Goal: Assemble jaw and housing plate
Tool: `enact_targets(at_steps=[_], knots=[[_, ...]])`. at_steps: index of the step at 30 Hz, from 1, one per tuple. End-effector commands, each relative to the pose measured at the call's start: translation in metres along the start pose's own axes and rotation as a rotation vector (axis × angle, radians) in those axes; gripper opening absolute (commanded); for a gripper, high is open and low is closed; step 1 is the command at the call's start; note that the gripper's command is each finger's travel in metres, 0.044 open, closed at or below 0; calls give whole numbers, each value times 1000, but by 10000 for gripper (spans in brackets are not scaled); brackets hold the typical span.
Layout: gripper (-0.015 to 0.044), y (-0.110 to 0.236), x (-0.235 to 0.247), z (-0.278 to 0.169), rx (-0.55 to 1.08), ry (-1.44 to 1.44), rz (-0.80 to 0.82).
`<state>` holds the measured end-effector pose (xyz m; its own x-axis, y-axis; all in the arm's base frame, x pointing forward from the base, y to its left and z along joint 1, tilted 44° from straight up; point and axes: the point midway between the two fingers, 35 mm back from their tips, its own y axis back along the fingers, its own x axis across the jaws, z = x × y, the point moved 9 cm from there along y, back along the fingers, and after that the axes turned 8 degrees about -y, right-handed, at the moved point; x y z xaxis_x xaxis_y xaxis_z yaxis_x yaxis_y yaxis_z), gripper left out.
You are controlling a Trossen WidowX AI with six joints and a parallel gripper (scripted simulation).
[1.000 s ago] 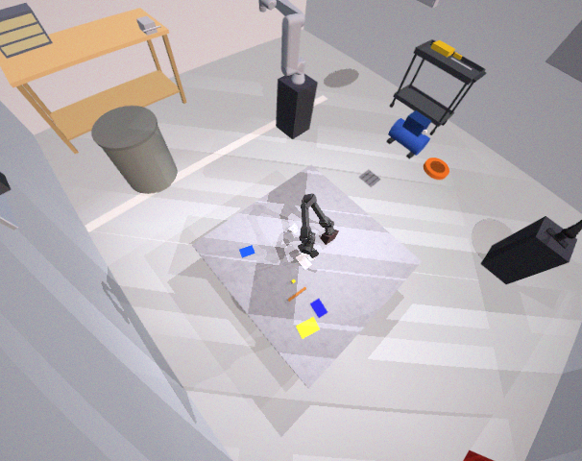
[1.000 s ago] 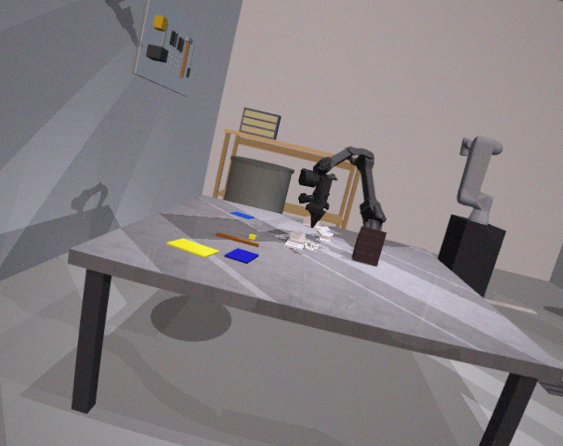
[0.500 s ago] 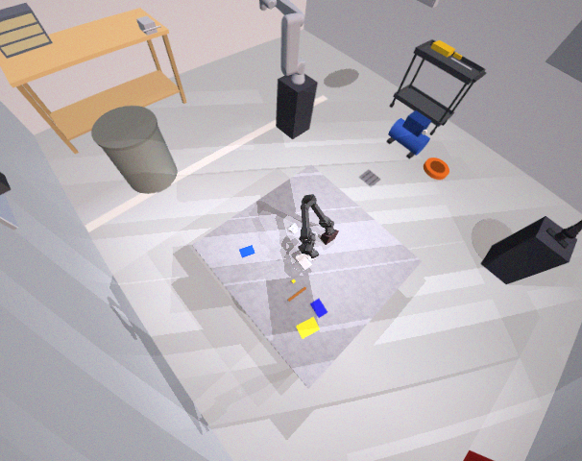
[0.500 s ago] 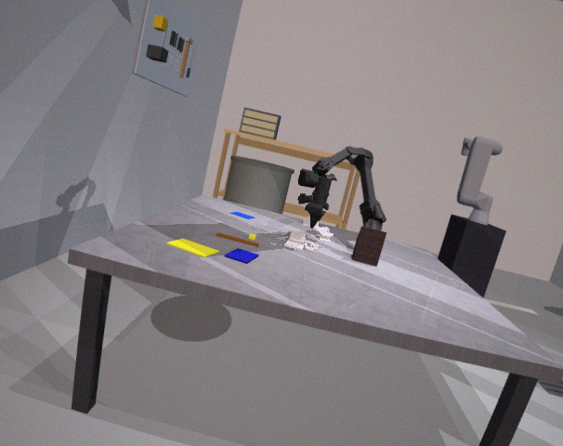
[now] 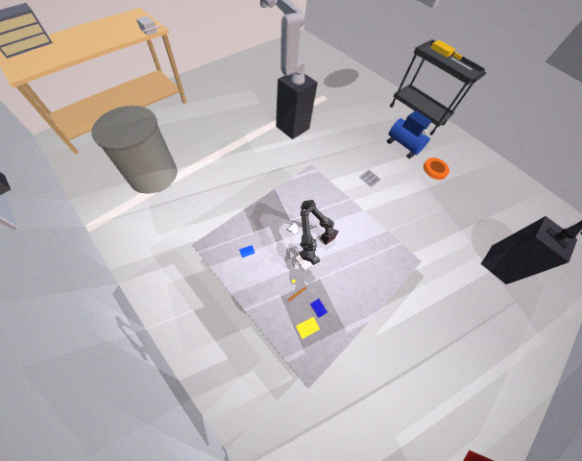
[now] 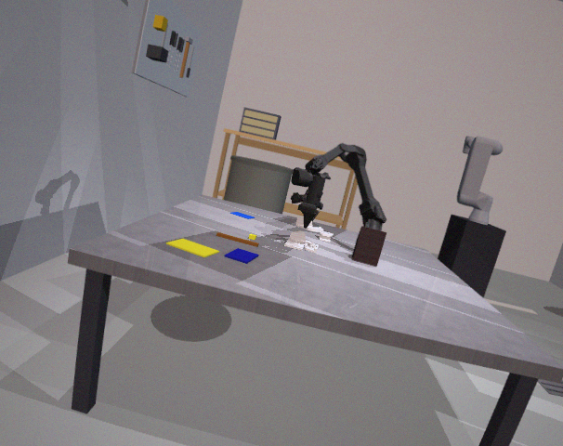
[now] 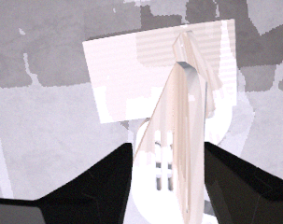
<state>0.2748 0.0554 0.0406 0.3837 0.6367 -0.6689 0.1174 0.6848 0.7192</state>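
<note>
My gripper (image 6: 307, 225) (image 7: 165, 150) points down over the table, shut on a pale jaw (image 7: 190, 140) between the black fingers. The jaw has a tall, narrow tip; a rounded white part with slots shows below it in the wrist view, and I cannot tell whether they are one piece. A white rectangular plate (image 7: 118, 79) lies beyond the fingertips, and a second pale jaw-like piece (image 7: 182, 44) stands over it. White parts (image 5: 304, 263) (image 6: 296, 244) sit near the gripper; another white part (image 5: 293, 228) lies farther off. Pins and gear teeth cannot be made out.
A yellow plate (image 5: 307, 327) (image 6: 191, 247), a dark blue plate (image 5: 318, 307) (image 6: 242, 255), an orange-brown bar (image 5: 297, 294) (image 6: 237, 239) and a small yellow block (image 5: 293, 280) (image 6: 252, 236) lie nearby. A blue plate (image 5: 246, 251) (image 6: 242, 215) lies to one side.
</note>
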Motion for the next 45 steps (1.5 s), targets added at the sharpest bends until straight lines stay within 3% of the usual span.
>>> enact_targets(at_steps=[1,45], knots=[[134,1,15,4,-1,-12,11],[134,1,26,7,-1,-33,11]])
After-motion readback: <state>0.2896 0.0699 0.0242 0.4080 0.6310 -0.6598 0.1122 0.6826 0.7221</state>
